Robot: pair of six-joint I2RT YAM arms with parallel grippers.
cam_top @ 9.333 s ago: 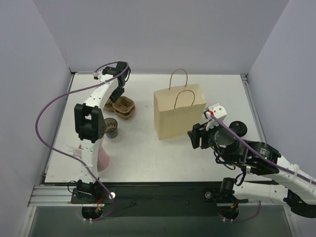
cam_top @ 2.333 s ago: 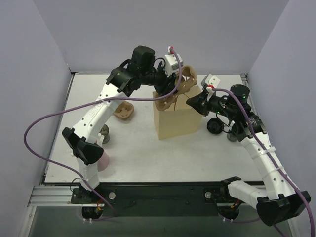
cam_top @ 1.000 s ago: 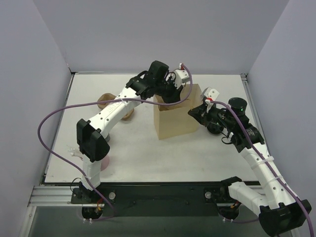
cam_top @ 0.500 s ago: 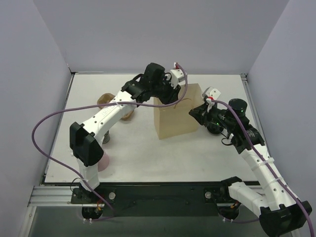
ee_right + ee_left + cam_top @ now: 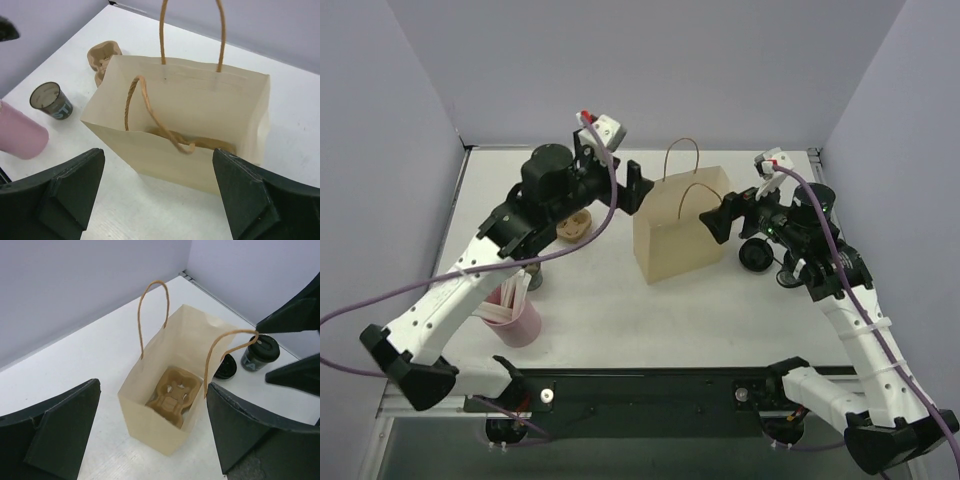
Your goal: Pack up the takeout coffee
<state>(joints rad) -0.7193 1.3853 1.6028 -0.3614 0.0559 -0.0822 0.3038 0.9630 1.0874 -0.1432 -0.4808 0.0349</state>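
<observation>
Packing status: tray (image 5: 172,395) sits inside bag (image 5: 147,425), so I judge its wells await the coffee (image 5: 260,352).
Coffee: upright on counter (image 5: 620,310), just right of bag.
Tools: left tool (image 5: 632,190) and right tool (image 5: 713,222) spread, empty, flanking bag, leaving its mouth clear.

Looks like 1 tan paper bag (image 5: 670,245), 2 brown pulp trays (image 5: 172,397) (image 5: 570,222), 3 small dark coffee cups (image 5: 260,352) (image 5: 226,366) (image 5: 50,101), and 1 pink cup (image 5: 525,325) with pale sticks, too bunched to count.

White-linked arms (image 5: 460,285) with black joints (image 5: 548,176), purple cables (image 5: 610,190); wrist boxes (image 5: 605,128) apparently red-marked.
</observation>
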